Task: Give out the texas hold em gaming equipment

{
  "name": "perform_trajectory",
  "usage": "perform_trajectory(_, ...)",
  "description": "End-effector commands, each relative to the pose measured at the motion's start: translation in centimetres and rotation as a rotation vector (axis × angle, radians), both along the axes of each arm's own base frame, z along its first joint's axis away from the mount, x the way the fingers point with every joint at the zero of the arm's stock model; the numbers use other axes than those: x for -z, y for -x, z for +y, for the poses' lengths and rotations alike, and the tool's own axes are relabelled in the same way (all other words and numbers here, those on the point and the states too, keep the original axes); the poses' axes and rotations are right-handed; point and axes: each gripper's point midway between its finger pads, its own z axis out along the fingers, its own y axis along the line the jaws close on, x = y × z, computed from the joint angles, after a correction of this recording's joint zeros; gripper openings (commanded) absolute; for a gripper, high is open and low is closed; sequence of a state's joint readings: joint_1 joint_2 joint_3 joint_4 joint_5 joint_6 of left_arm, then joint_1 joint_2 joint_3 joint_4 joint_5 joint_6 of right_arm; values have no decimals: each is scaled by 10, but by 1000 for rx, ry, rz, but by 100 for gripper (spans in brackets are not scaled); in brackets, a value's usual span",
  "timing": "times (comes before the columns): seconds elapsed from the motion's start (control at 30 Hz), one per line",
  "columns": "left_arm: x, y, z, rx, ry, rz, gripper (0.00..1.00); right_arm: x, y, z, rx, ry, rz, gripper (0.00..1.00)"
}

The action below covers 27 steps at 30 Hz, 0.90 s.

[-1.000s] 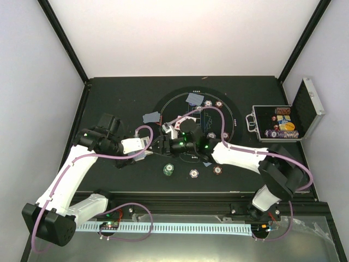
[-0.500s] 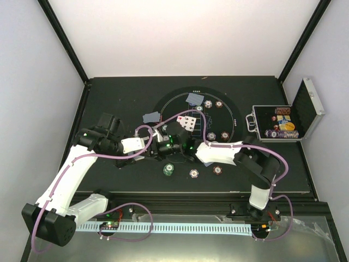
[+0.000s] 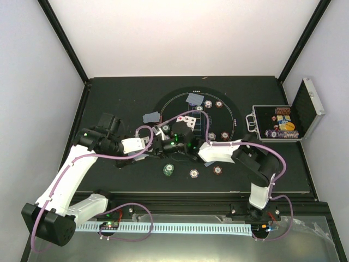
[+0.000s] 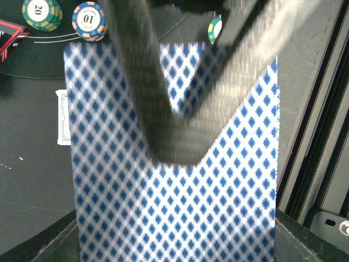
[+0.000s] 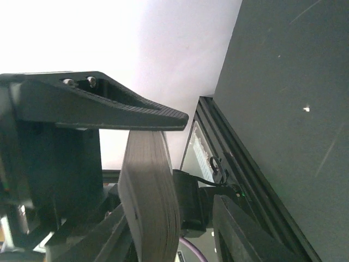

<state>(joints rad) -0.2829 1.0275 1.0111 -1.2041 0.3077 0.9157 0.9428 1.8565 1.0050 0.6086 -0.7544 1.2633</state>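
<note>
My left gripper (image 3: 143, 146) is shut on a deck of cards with blue-patterned backs (image 4: 218, 207), which fills the left wrist view. My right gripper (image 3: 156, 144) has come up against it. Blurred dark fingers (image 4: 147, 98) lie over the top card. In the right wrist view the deck's edge (image 5: 150, 191) stands between my right gripper's (image 5: 202, 164) jaws. The upper finger (image 5: 109, 101), my left gripper's, touches the deck's end and the lower finger (image 5: 245, 229) stands apart from it. Chips lie near the front: green (image 3: 168, 170), white (image 3: 193, 173), brown-red (image 3: 217, 170).
The round black mat (image 3: 229, 112) carries face-down cards (image 3: 194, 99), face-up cards (image 3: 186, 120) and several chips (image 3: 211, 136). Another card pair (image 3: 151, 117) lies at its left. The open silver case (image 3: 281, 123) stands at the right. A black rail (image 3: 191, 197) runs along the near edge.
My right arm has shifted slightly left at the deck in my left gripper, and its jaws have narrowed. The left arm has stayed still.
</note>
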Motion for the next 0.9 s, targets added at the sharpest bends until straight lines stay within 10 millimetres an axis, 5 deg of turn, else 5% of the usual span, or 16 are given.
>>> perform_trajectory(0.0, -17, -3, -3, 8, 24, -46, 2, 14, -9, -23, 43, 47, 10, 35)
perform_trajectory(0.37, -16, -4, -2, 4, 19, -46, 2, -9, -15, -35, 66, 34, -39, 2)
perform_trajectory(0.7, -13, -4, -1, 2, 14, -39, 2, -26, -29, -61, 96, 51, -97, 1)
perform_trajectory(0.87, -13, -3, 0, 3, 9, -41, 2, -18, -61, -98, 117, 233, -226, 1)
